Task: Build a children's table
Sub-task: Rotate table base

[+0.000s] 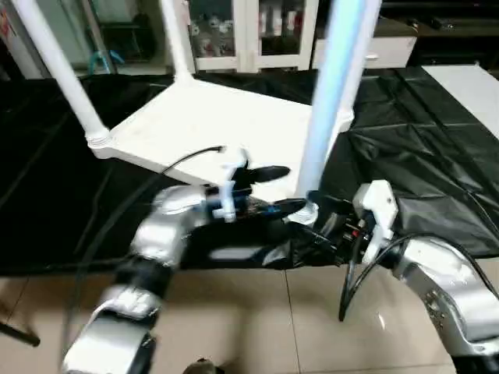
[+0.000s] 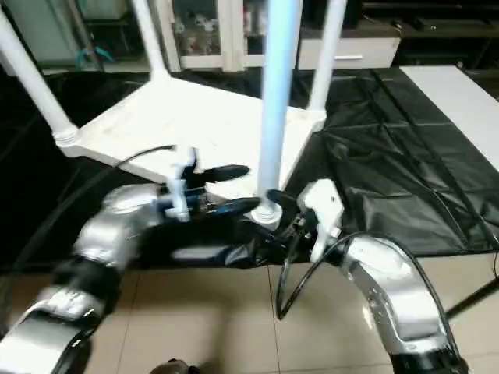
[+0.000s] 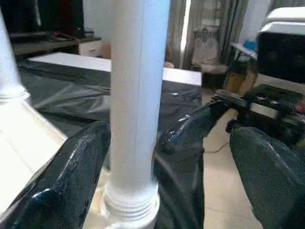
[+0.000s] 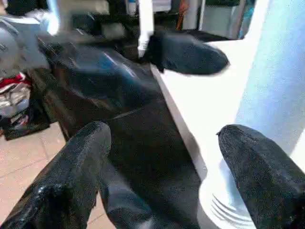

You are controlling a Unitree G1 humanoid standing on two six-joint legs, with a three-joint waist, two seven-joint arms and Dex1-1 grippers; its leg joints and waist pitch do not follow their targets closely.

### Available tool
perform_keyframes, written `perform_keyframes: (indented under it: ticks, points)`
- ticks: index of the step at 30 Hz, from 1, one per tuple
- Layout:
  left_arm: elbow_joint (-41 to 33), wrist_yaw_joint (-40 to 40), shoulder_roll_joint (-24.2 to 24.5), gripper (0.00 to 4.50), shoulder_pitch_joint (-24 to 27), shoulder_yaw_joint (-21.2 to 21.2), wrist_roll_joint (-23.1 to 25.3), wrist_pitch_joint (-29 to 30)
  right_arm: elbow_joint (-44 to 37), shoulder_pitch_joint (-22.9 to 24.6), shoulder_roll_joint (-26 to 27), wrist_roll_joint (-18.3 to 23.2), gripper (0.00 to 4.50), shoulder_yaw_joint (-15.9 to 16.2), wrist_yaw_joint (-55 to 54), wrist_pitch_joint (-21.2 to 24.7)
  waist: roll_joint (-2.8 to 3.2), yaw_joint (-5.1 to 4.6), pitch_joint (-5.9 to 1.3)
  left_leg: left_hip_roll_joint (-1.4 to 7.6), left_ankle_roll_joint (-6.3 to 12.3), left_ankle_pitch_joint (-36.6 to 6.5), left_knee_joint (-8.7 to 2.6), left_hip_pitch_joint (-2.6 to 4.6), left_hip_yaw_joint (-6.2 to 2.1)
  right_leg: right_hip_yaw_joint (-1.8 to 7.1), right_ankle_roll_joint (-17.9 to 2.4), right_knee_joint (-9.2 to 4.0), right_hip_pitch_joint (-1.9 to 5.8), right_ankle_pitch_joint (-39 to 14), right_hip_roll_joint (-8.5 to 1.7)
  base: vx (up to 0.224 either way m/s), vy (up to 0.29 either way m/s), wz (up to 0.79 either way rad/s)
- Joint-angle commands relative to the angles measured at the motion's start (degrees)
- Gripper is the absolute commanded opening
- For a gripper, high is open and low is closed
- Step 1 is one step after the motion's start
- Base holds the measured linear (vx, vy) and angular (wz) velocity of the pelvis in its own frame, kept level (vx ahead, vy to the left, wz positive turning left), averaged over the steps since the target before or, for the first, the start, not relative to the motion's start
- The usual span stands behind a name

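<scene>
The children's table (image 1: 226,125) lies upside down on the black-draped worktable, with white tube legs standing up from its corners. The nearest leg (image 1: 331,93) rises from the front corner socket (image 1: 306,212). My left gripper (image 1: 278,190) reaches in from the left, open, with its fingers on either side of this leg's base (image 3: 133,191). From the right, my right gripper (image 2: 284,214) is also open at that corner. In the right wrist view the leg's base (image 4: 228,200) sits just inside one finger (image 4: 262,176). Neither gripper holds anything.
A flat white board (image 1: 468,86) lies at the far right of the black cloth (image 1: 413,156). The corner I work at hangs near the worktable's front edge, above tiled floor (image 1: 257,319). White cabinets (image 1: 249,31) stand behind the worktable.
</scene>
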Motion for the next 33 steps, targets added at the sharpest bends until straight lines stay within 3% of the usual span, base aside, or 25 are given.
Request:
perform_keyframes:
  ticks: [1, 2, 5, 6, 7, 8, 9, 10, 11, 12, 13, 14, 15, 17, 18, 19, 20, 21, 23, 24, 25, 29, 31, 32, 33]
  points:
    - [-4.4, 1.1, 2.0, 4.42, 2.7, 0.2, 1.3, 0.8, 0.7, -0.4, -0.1, -0.6, 3.97, 0.5, 0.5, 0.9, -1.71, -0.3, -3.72, 1.05, 3.92, -11.4, -4.14, 2.13, 0.26, 0.52, -14.1, -3.76, 1.71, -2.4, -1.49, 0.0, 0.0, 0.0]
    - [-6.2, 3.3, 3.8, 4.42, 4.8, 0.7, 3.7, 0.2, 1.5, -0.8, -0.2, -1.2, 3.97, 0.6, 0.4, 1.0, -2.61, -0.35, -3.51, 1.11, 3.37, -12.0, -4.46, 1.81, 0.2, 0.55, -13.1, -3.87, 2.02, -3.7, -1.73, 0.0, 0.0, 0.0]
    - [-8.9, 7.0, 6.1, 4.42, 7.3, 1.7, 7.3, -0.1, 3.4, -1.8, -0.2, -1.8, 3.97, 0.7, 0.4, 1.1, -2.04, -0.63, -3.33, 1.05, 1.43, -13.8, -4.92, 1.84, 0.01, 0.6, -10.1, -4.14, 1.8, -7.8, -1.78, 0.0, 0.0, 0.0]
    - [-10.0, 8.0, 7.2, 4.42, 8.1, 2.1, 8.1, 0.5, 6.5, -3.4, -0.2, -3.3, 3.97, 1.1, -0.1, 0.2, -2.35, -0.59, -3.4, 1.11, -0.5, -15.1, -5.03, 2.35, 0.02, 0.73, -9.6, -4.3, 1.55, -8.2, -1.66, 0.0, 0.0, 0.0]
    - [-10.6, 8.9, 7.8, 4.42, 8.5, 2.3, 8.4, 1.1, 9.6, -5.1, -0.1, -4.8, 3.97, 1.5, -0.6, -1.1, -2.32, -0.69, -3.38, 1.09, -1.1, -15.5, -5.15, 2.33, -0.08, 0.65, -9.9, -4.15, 1.54, -8.0, -1.63, 0.0, 0.0, 0.0]
    - [-11.1, 10.3, 8.6, 4.42, 8.8, 2.3, 8.5, 1.6, 14.5, -7.9, 0.2, -6.8, 3.97, 2.0, -1.5, -3.1, -1.73, -0.84, -3.44, 1.01, -2.51, -16.7, -5.16, 2.47, -0.17, 0.53, -10.2, -4.0, 1.31, -7.7, -1.58, 0.0, 0.0, 0.0]
    - [-10.8, 10.8, 8.7, 4.42, 8.7, 2.3, 8.7, 1.5, 16.9, -9.4, 0.4, -7.7, 3.97, 2.2, -2.1, -4.2, -2.4, -1.19, -3.05, 0.74, -3.1, -18.1, -5.38, 2.19, -0.03, 0.58, -10.0, -4.31, 1.51, -9.4, -1.55, 0.0, 0.0, 0.0]
    - [-10.2, 11.5, 8.9, 4.42, 8.4, 2.3, 9.2, 1.3, 19.1, -10.9, 0.6, -8.5, 3.97, 2.3, -2.6, -5.3, -2.38, -0.95, -3.14, 0.79, -3.31, -18.3, -5.39, 2.36, -0.04, 0.61, -9.8, -4.4, 1.52, -10.2, -1.72, 0.0, 0.0, 0.0]
    - [-9.8, 12.7, 8.9, 4.42, 8.1, 2.2, 9.8, 0.8, 21.6, -12.7, 1.3, -8.6, 3.97, 2.1, -2.9, -6.1, -1.87, -1.14, -3.12, 0.72, -3.79, -19.2, -5.27, 2.59, 0.04, 0.75, -9.8, -4.56, 1.23, -10.8, -1.67, 0.0, 0.0, 0.0]
    - [-9.7, 12.7, 8.9, 4.42, 8.1, 2.2, 9.8, 0.8, 21.7, -12.8, 1.3, -8.6, 3.97, 2.1, -2.9, -6.1, -2.15, -1.13, -3.1, 0.69, -3.87, -19.5, -5.3, 2.49, 0.01, 0.76, -9.7, -4.58, 1.42, -11.0, -1.65, 0.0, 0.0, 0.0]
    - [-9.4, 13.9, 8.6, 4.42, 7.8, 2.4, 9.9, 0.5, 24.0, -14.4, 2.1, -8.3, 3.97, 1.9, -3.0, -6.9, -1.31, -0.77, -3.23, 0.7, -4.08, -19.4, -5.23, 2.73, -0.1, 0.78, -9.6, -4.48, 1.33, -10.7, -1.73, 0.0, 0.0, 0.0]
    - [-9.5, 15.7, 8.1, 4.42, 7.7, 2.9, 10.2, 0.5, 26.7, -16.2, 3.2, -8.1, 3.97, 1.5, -3.0, -8.0, -1.82, -1.12, -3.32, 0.7, -3.89, -19.1, -5.12, 2.62, -0.03, 0.8, -10.0, -4.37, 1.4, -8.7, -1.56, 0.0, 0.0, 0.0]
    - [-9.3, 16.3, 7.8, 4.42, 7.6, 3.1, 10.3, 0.5, 27.6, -16.8, 3.5, -8.0, 3.97, 1.4, -3.0, -8.3, -1.03, -1.21, -3.42, 0.6, -4.17, -18.8, -5.15, 2.4, -0.14, 0.63, -10.5, -4.26, 1.57, -6.9, -1.49, 0.0, 0.0, 0.0]
    - [-7.9, 22.3, 4.8, 4.42, 6.7, 5.4, 9.6, 2.7, 34.3, -20.5, 6.9, -7.6, 3.97, 0.8, -3.3, -11.5, -0.96, -1.3, -3.53, 0.52, -4.22, -19.0, -4.93, 2.45, -0.09, 0.55, -11.6, -3.9, 1.57, -5.2, -1.39, 0.0, 0.0, 0.0]
    - [-8.0, 24.5, 3.8, 4.42, 6.8, 6.0, 9.3, 3.2, 35.7, -21.5, 8.1, -7.2, 3.97, 0.5, -3.4, -12.4, -1.24, -1.61, -3.52, 0.47, -4.0, -19.0, -4.9, 2.26, -0.12, 0.51, -12.4, -3.9, 1.86, -5.0, -1.53, 0.0, 0.0, 0.0]
    - [-8.6, 27.3, 2.4, 4.42, 7.4, 6.7, 8.9, 3.6, 36.1, -22.1, 9.7, -6.4, 3.97, 0.1, -3.1, -13.2, -2.38, -1.79, -3.52, 0.48, -3.32, -18.5, -4.92, 2.17, 0.03, 0.48, -12.5, -4.07, 2.01, -5.0, -1.41, 0.0, 0.0, 0.0]
    - [-9.2, 29.4, 1.5, 4.42, 8.1, 7.3, 9.0, 2.9, 34.7, -21.4, 10.3, -5.5, 3.97, -0.2, -3.0, -13.0, -1.93, -1.79, -3.54, 0.53, -2.35, -17.0, -4.85, 2.04, -0.04, 0.54, -12.7, -3.92, 2.05, -4.6, -1.54, 0.0, 0.0, 0.0]
    - [-9.5, 31.8, 0.6, 4.42, 8.7, 8.0, 9.3, 2.7, 31.8, -19.9, 10.6, -4.5, 3.97, -0.7, -3.3, -12.2, -2.76, -2.03, -3.62, 0.62, -1.27, -15.2, -4.73, 1.9, 0.02, 0.52, -12.6, -3.98, 2.28, -3.0, -1.45, 0.0, 0.0, 0.0]
    - [-10.1, 33.5, -0.2, 4.42, 9.5, 8.8, 9.0, 2.9, 28.2, -17.8, 10.9, -3.4, 3.97, -1.1, -4.1, -11.1, -3.01, -1.75, -3.77, 0.68, -0.21, -12.8, -4.51, 1.99, 0.08, 0.53, -12.4, -3.75, 2.38, -0.8, -1.37, 0.0, 0.0, 0.0]
    - [-13.0, 37.2, -1.5, 4.42, 13.0, 9.9, 9.4, 3.1, 18.9, -11.1, 11.1, -2.8, 3.97, -1.3, -8.2, -7.4, -2.38, -1.72, -3.78, 0.63, 0.77, -9.9, -4.4, 1.85, -0.04, 0.48, -12.1, -3.44, 2.33, 2.0, -1.16, 0.0, 0.0, 0.0]
    - [-13.0, 37.2, -1.5, 4.42, 13.0, 9.9, 9.4, 3.1, 18.9, -11.1, 11.1, -2.8, 3.97, -1.3, -8.2, -7.4, -2.34, -1.46, -3.64, 0.85, 0.7, -8.7, -4.56, 1.85, -0.19, 0.52, -11.5, -3.45, 2.58, 3.6, -1.1, 0.0, 0.0, 0.0]
    - [-19.0, 45.8, -3.9, 4.42, 20.7, 11.9, 13.6, -0.3, 3.0, 3.7, 12.3, -7.2, 3.97, -0.6, -17.5, -1.4, -2.36, -1.14, -4.01, 0.91, 1.02, -8.4, -4.5, 2.23, -0.16, 0.35, -10.5, -3.74, 2.38, 5.9, -0.76, 0.015, 0.005, 0.0]
    - [-20.6, 48.8, -4.2, 4.42, 21.9, 11.9, 15.7, -0.3, 0.2, 6.0, 14.0, -8.5, 3.97, -2.0, -21.7, 0.5, -2.41, -1.27, -3.61, 0.89, -0.09, -13.1, -5.13, 2.13, -0.18, 0.4, -9.0, -4.45, 2.05, -0.3, -0.85, 0.0, 0.0, 0.0]
    - [-22.3, 51.1, -4.5, 4.42, 23.0, 11.6, 17.5, -1.1, -1.6, 7.6, 15.5, -10.4, 3.97, -3.5, -25.8, 2.2, -2.77, -1.46, -3.14, 0.97, -0.98, -16.6, -5.67, 2.11, -0.22, 0.51, -8.1, -4.95, 1.78, -6.3, -0.97, 0.0, 0.0, 0.0]
    - [-22.3, 51.1, -4.5, 4.42, 23.0, 11.6, 17.5, -1.1, -1.6, 7.6, 15.5, -10.4, 3.97, -3.5, -25.8, 2.2, -2.63, -1.53, -2.86, 1.0, -2.13, -20.3, -5.88, 2.43, -0.26, 0.66, -6.7, -5.51, 1.28, -12.3, -1.11, 0.0, 0.0, 0.0]
